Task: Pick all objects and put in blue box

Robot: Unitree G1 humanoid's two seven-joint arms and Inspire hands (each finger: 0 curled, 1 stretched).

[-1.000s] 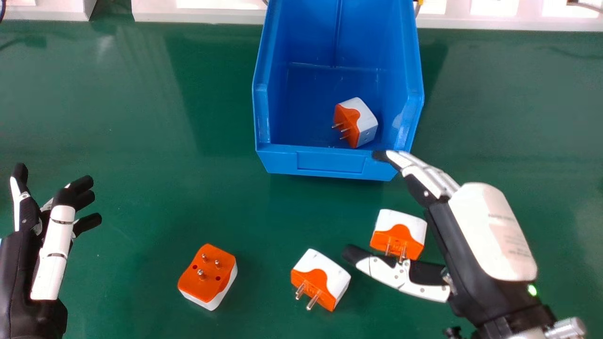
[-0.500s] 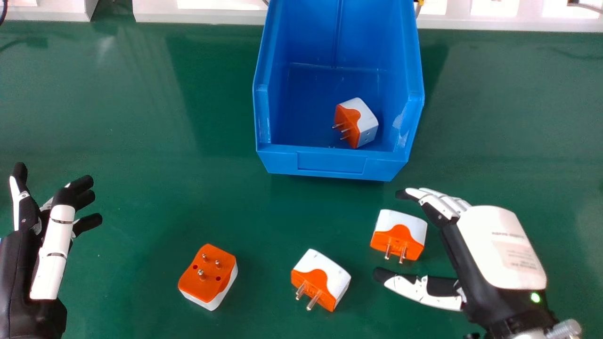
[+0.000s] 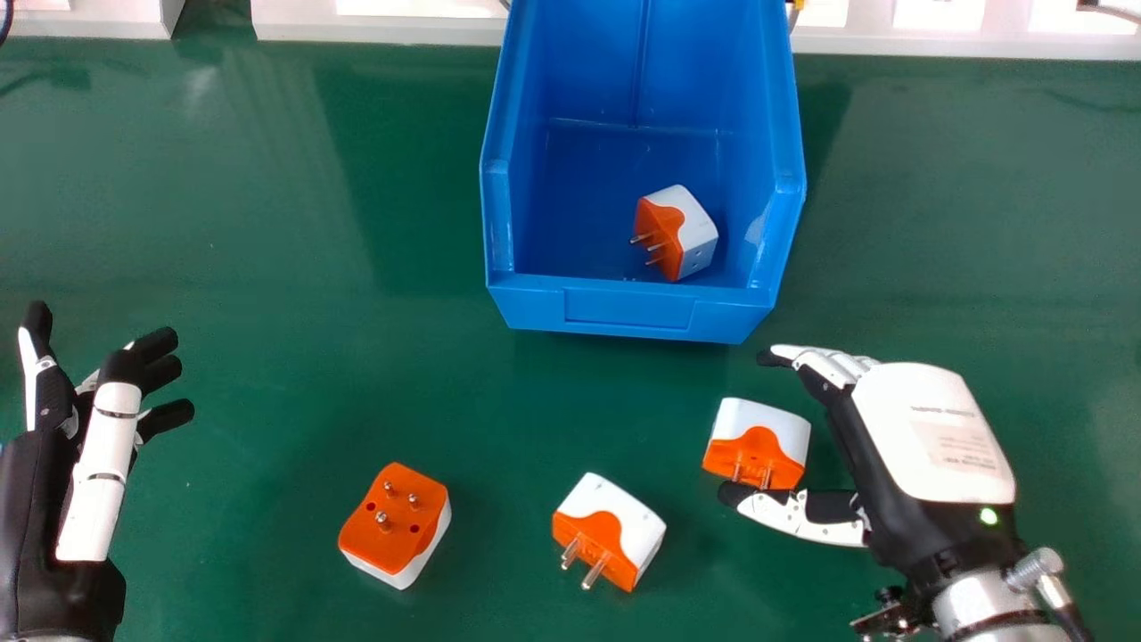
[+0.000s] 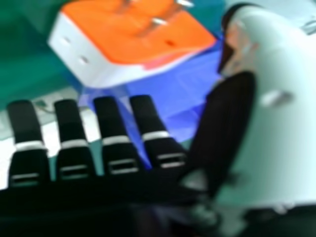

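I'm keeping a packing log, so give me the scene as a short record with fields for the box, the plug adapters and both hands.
surface: green table
container: blue box
in box: one orange-and-white adapter
on table: left adapter, prongs up; middle adapter; right adapter, nearest the box
right hand: open hand, fingers and thumb on opposite sides of the right adapter; contact unclear
left hand: open hand, at the head view's left, holding nothing
remaining: three adapters to box

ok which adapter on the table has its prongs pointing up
The leftmost adapter, nearest the left hand; the other two point theirs toward the robot.
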